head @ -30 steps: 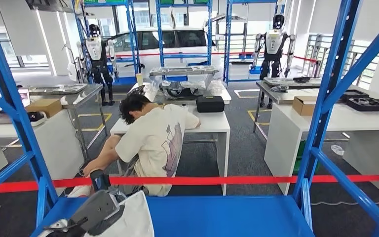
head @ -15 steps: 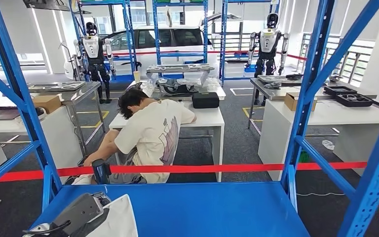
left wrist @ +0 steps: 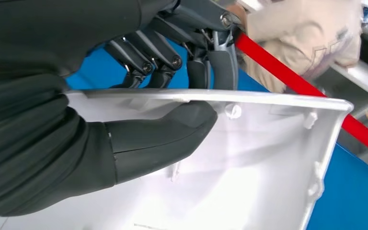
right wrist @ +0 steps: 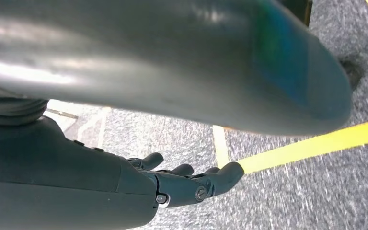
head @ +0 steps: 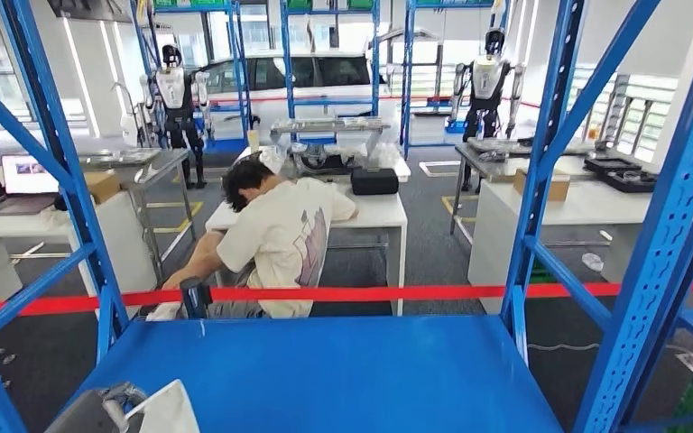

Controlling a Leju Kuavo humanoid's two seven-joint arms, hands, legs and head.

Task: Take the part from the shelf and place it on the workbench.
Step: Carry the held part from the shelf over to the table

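1. My left hand grips the white part by its top edge, thumb on the inner face, dark fingers over the rim.
2. In the head view the part sits at the lower left corner, above the blue shelf.
3. My right hand hangs over grey floor, holding nothing, fingers loosely extended.
4. The risk I see: the hold is on a thin edge, so a swing or turn could let the part pivot or slip.
5. The blue upright and red tape stand near; I judge the part could catch on them while turning away.
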